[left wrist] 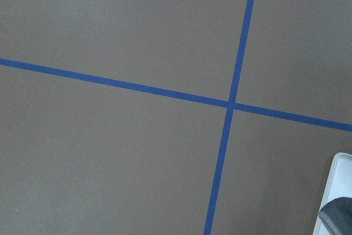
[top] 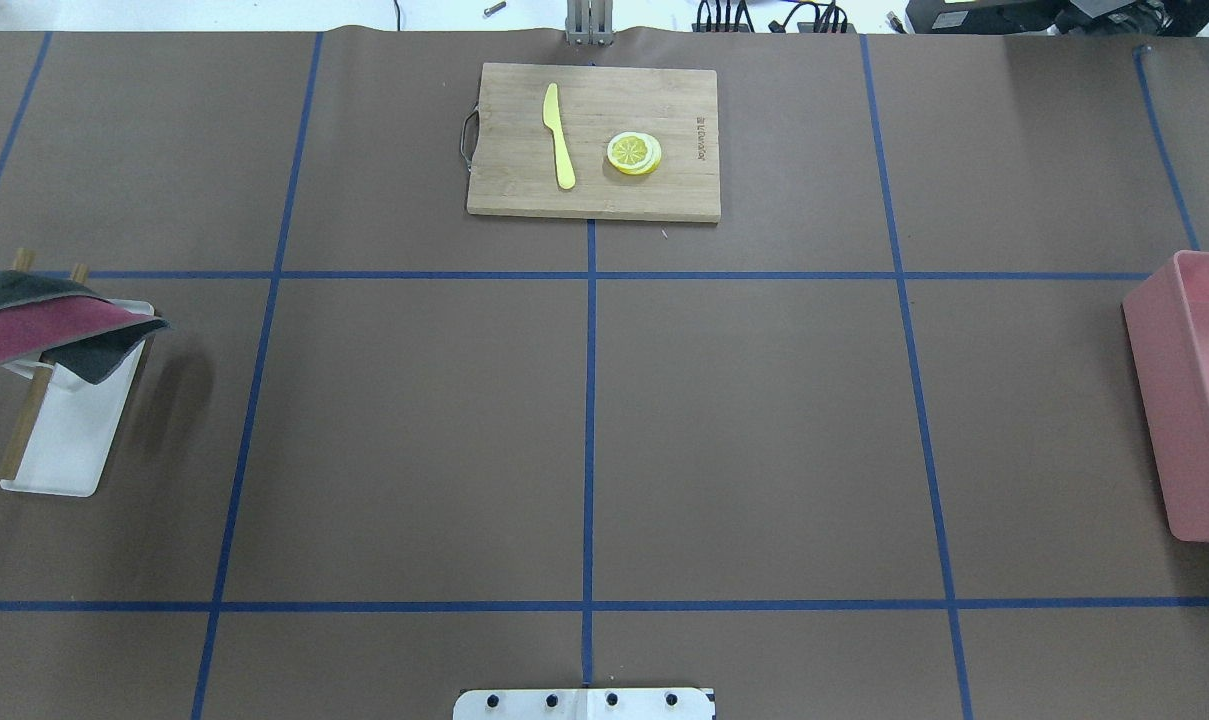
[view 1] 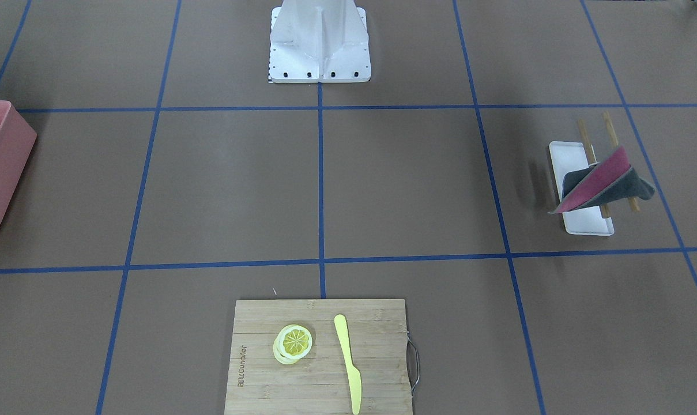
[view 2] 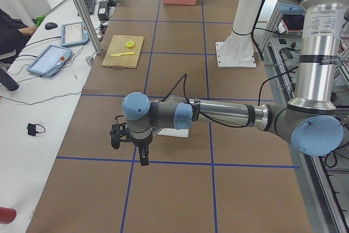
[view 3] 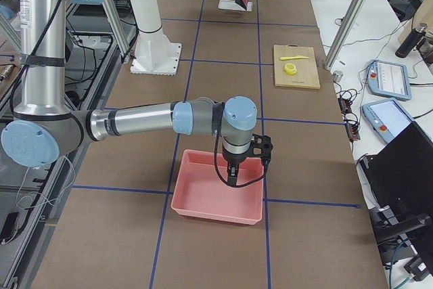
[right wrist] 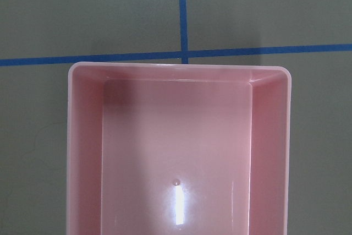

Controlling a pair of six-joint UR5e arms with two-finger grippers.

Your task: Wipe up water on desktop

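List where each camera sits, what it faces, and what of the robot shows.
Front-facing: opposite the robot, looking steeply down at the desktop; robot's base shows.
Overhead: behind the robot, looking forward and down; base's edge shows.
Exterior left: desktop's left end; left arm near.
Exterior right: desktop's right end; right arm above the pink bin.
Left wrist: down on tape lines, white tray corner; no robot.
Right wrist: down into the pink bin; no robot.
Shared: front-facing and overhead both show the cutting board.

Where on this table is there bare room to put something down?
The middle of the desktop is bare, between the cutting board, the white tray with its cloth, the pink bin and the robot's base. Crowded ends: left arm by the tray, right arm over the bin.
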